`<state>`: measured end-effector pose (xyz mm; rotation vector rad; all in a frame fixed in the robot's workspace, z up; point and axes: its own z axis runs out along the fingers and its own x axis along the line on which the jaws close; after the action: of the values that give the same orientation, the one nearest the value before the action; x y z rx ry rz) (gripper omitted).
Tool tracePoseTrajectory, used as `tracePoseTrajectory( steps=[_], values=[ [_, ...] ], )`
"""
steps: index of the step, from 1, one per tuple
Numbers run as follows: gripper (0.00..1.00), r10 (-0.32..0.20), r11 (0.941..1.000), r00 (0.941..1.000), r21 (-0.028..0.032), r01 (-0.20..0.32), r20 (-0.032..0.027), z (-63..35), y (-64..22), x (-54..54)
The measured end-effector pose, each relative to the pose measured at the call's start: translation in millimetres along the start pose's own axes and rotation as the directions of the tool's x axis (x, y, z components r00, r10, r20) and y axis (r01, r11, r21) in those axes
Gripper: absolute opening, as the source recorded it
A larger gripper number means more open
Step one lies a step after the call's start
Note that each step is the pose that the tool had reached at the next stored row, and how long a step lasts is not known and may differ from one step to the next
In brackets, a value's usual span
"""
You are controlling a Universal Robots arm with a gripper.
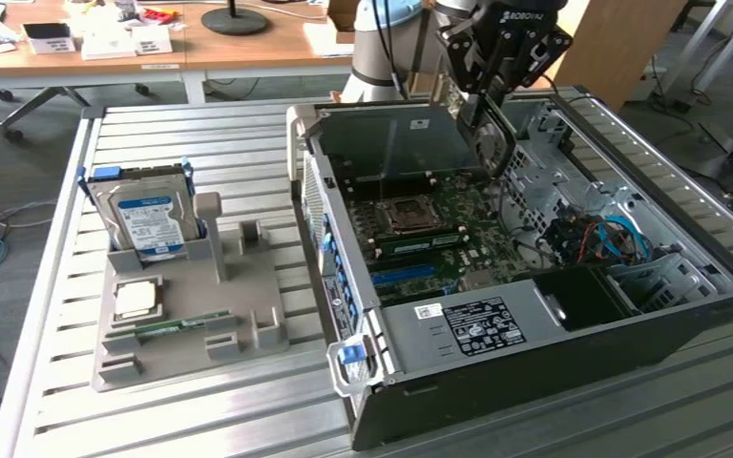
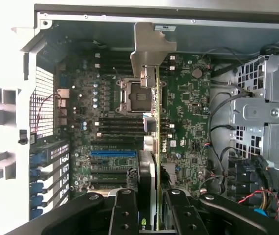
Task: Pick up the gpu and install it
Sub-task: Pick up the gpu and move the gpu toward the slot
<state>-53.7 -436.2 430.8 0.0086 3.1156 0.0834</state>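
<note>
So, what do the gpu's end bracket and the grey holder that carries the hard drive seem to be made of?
The gpu bracket: thin sheet metal, likely steel; dull silver sheen, bent edge.
Grey holder: probably plastic; matte, uniform grey, blocky moulded shapes.

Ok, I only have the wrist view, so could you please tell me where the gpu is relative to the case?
Observer: The gpu hangs upright from the claw, its lower end below the rim of the open case. Whether it touches the board I cannot tell.
Operator: Thanks. What is beside the case?
Observer: A grey holder, on the exterior view's left.
Operator: Anything in it?
Observer: A blue-labelled hard drive, standing on edge.
</note>
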Motion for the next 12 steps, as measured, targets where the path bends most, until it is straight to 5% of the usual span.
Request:
tracePoseTrajectory(
  steps=[12],
  values=[
    [0.27, 0.0, 1.0, 1.0, -0.0001, 0.0, 0.0001, 0.6, 0.1, -23.7]
  ],
)
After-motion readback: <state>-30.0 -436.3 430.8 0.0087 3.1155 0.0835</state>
